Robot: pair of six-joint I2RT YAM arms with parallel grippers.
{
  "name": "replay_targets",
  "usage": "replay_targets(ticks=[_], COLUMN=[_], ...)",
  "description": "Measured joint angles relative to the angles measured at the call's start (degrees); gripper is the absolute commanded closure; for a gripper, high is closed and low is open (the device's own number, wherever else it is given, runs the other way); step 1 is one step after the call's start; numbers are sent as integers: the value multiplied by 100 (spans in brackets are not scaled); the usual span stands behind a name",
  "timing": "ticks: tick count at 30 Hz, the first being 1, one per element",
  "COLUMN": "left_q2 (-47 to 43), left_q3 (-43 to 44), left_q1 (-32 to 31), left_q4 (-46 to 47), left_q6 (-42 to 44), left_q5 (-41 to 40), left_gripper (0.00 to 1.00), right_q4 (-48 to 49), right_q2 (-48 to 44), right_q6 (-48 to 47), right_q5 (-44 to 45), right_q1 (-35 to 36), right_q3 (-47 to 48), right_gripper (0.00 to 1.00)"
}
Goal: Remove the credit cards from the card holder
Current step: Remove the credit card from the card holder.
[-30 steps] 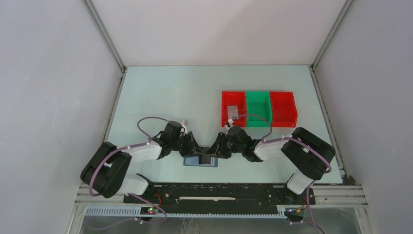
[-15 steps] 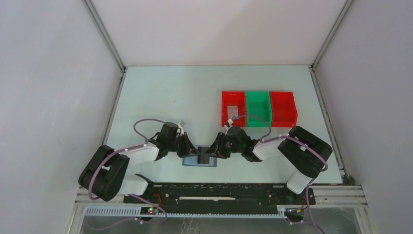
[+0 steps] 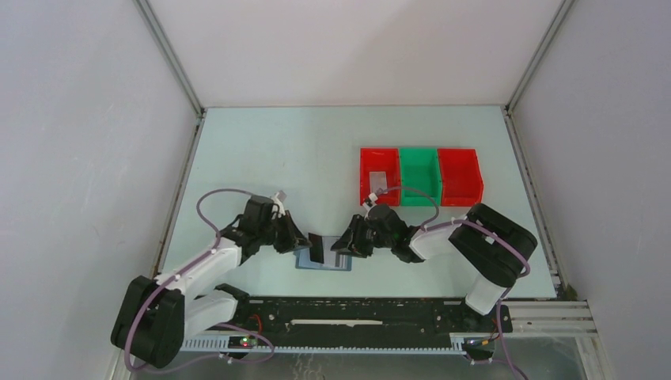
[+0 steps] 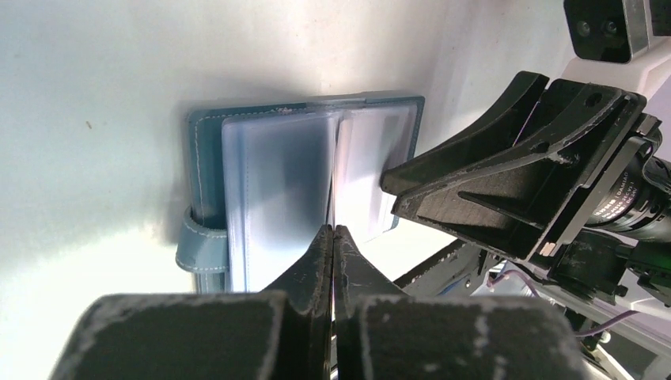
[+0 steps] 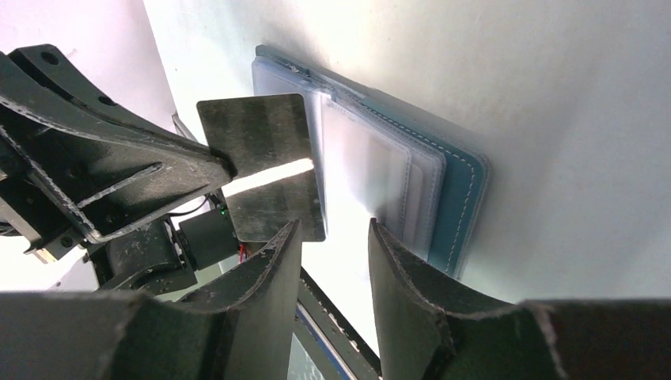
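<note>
Your left gripper [image 4: 333, 237] sits low, clamped on a dark card [image 5: 261, 174]; your right gripper [image 5: 332, 229] hovers, fingers parted, over the wallet [image 5: 460, 198].

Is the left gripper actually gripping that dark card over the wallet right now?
Touching. The right wrist view shows the left gripper shut on one edge of the dark card, with no gap visible between fingers and card.
</note>
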Motion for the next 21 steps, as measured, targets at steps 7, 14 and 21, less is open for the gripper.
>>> replay_targets(ticks=[7,14,21], left_q2=[-243,-525,-570], left_q3=[313,444,691], left_q1=[33,52,74], left_q4=[-588,-833,-699], left_q6=[245,393,393], left_q5=[-85,306,949], left_gripper=[100,100,100], right_q4=[-227,92,1353], right_q2=[-280,-415,-92], right_q6=[-81,-101,245], right_q5=[-42,-557,-1224], right_q1=[-7,-105,-144], right_q3=[-4,-9,-13], right_gripper=[38,35,38])
